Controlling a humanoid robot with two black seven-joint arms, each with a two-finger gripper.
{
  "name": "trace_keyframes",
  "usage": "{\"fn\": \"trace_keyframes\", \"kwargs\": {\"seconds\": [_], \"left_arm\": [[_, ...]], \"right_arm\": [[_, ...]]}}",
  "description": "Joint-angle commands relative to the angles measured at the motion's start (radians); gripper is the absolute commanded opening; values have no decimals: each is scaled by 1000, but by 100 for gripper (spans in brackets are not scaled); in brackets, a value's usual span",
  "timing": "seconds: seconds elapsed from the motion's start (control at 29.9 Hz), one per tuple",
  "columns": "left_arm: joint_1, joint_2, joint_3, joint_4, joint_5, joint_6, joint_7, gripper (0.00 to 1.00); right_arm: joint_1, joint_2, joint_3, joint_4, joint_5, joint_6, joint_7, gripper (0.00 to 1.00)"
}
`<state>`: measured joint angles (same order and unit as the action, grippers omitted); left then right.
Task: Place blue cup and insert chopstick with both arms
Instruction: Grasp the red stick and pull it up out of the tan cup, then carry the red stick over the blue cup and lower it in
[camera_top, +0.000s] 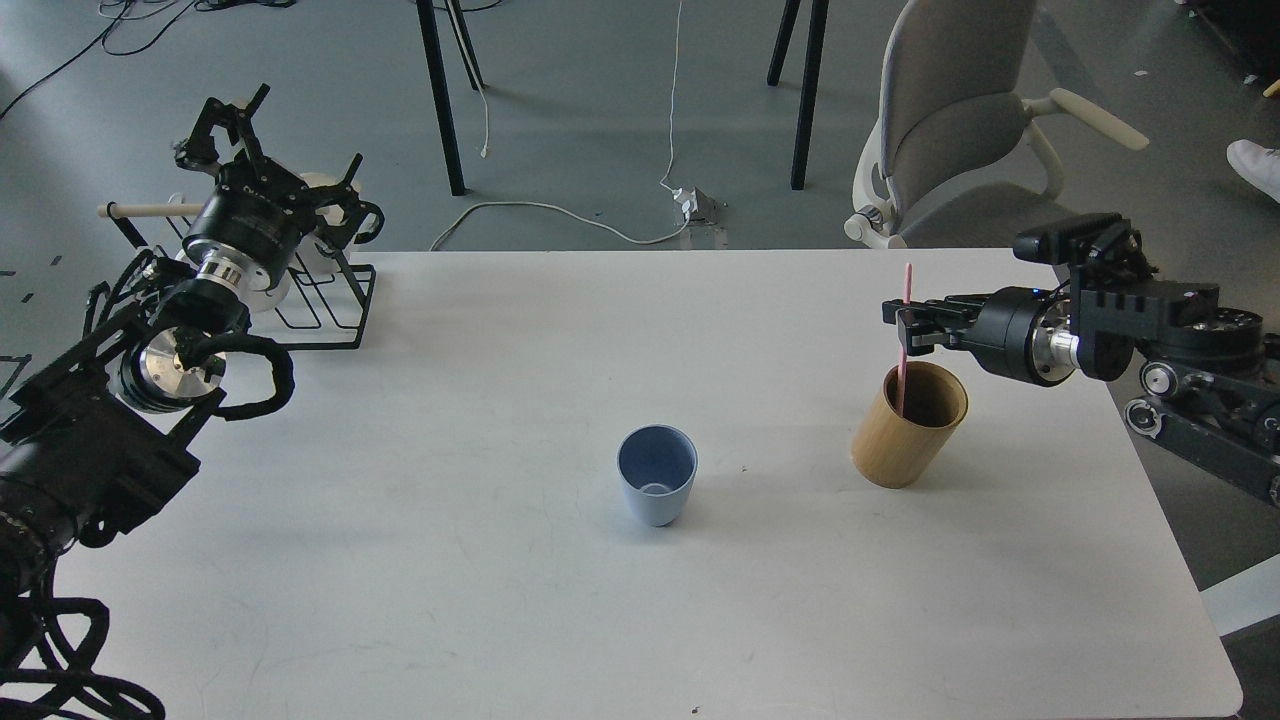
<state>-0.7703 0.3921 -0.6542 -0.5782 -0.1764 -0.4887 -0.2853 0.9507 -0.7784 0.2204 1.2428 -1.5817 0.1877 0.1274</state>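
Observation:
The blue cup (657, 488) stands upright near the middle of the white table (450, 560), with no gripper near it. To its right stands a taller tan cylinder (905, 430). The pink chopstick (906, 285) stands nearly upright with its lower end inside that cylinder. My right gripper (904, 326) comes in from the right just above the cylinder's rim and is shut on the chopstick's upper part. My left gripper (280, 150) hangs far off at the back left, above the rack, with its fingers spread open and nothing in them.
A black wire rack (325, 300) with a pale wooden rod (150, 210) and white mugs sits at the table's back left corner, under my left gripper. A grey chair (950, 110) stands behind the table's back right. Cables lie on the floor.

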Motion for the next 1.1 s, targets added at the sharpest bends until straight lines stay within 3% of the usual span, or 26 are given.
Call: {"fn": "trace_keyframes", "kwargs": {"seconds": [0.0,0.2,0.37,0.64,1.07], "left_arm": [[2,11,-1,0,0,0,0,99],[0,16,-2,0,0,0,0,99],[-3,14,-2,-2,0,0,0,99],[-7,14,-2,-2,0,0,0,99],[-14,4,-9,-3,0,0,0,99]], "right_arm": [[34,-100,7,88,2,1,0,1],[157,-225,10,187,15,6,0,1],[299,-217,10,216,58,7,-6,1],[369,-1,-7,208,252,4,-26,1],[166,269,-39,72,287,-126,-28,0]]}}
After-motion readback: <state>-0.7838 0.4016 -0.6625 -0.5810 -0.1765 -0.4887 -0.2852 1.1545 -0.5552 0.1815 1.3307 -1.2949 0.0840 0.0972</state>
